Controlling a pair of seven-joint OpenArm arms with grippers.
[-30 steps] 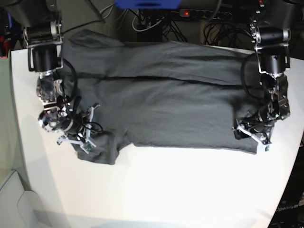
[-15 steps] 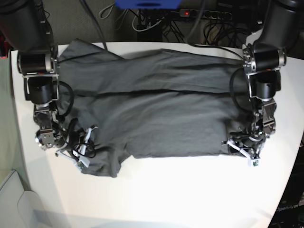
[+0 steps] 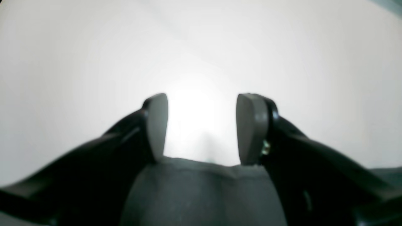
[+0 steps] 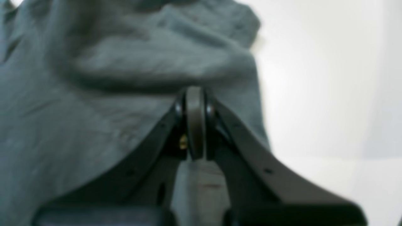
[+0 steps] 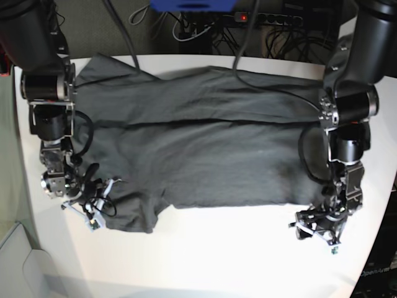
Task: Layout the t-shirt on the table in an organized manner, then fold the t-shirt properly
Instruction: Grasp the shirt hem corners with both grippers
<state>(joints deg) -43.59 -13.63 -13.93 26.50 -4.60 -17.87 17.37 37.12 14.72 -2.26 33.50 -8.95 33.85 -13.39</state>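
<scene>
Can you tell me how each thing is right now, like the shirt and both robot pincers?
t-shirt: spread lengthwise on the table, wrinkly, with a fold ridge along the middle.
table: white, shirt lying on it.
left pincer: jaws apart, bright table showing between the pads, shirt edge bunched at their base.
right pincer: shut, at the shirt's edge; held cloth cannot be made out.

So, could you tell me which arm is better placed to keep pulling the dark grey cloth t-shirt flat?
Probably the right: its gripper is shut at the t-shirt's edge; the left gripper stands open.
</scene>
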